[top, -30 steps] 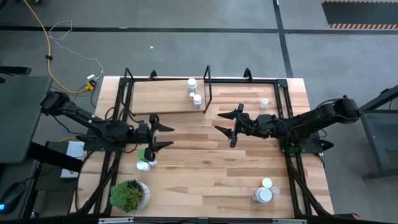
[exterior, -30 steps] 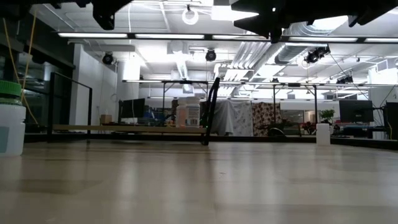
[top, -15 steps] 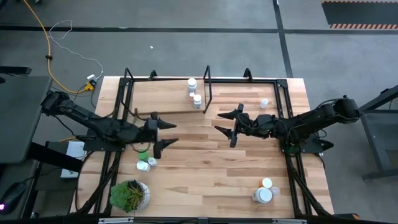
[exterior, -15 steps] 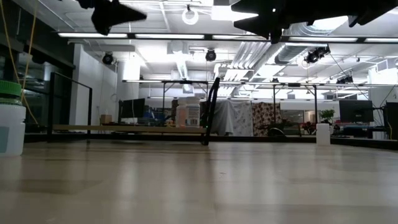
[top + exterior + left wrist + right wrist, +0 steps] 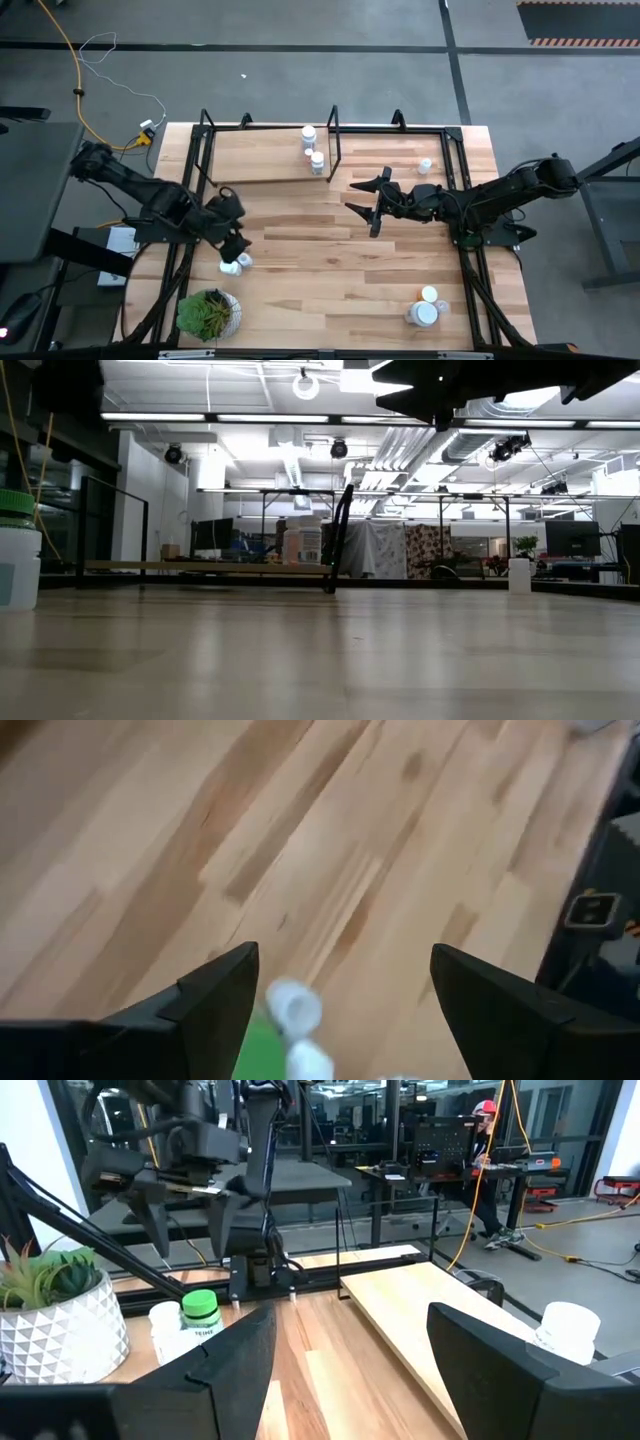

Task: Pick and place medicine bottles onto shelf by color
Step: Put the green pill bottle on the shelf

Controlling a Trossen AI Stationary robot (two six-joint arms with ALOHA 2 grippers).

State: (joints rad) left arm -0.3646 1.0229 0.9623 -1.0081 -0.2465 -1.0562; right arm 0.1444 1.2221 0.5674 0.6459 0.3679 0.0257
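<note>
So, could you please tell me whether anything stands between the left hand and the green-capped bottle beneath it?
Nothing visible does. The left hand points down, open, over the green-capped bottle and the white bottles beside it; only these bottles and bare table show between its fingers. The right hand waits open over mid-table.

Table (image 5: 340, 270): bottles (image 5: 425, 306), plant (image 5: 208, 313); shelf (image 5: 260, 160) (three bottles (image 5: 312, 150)).
</note>
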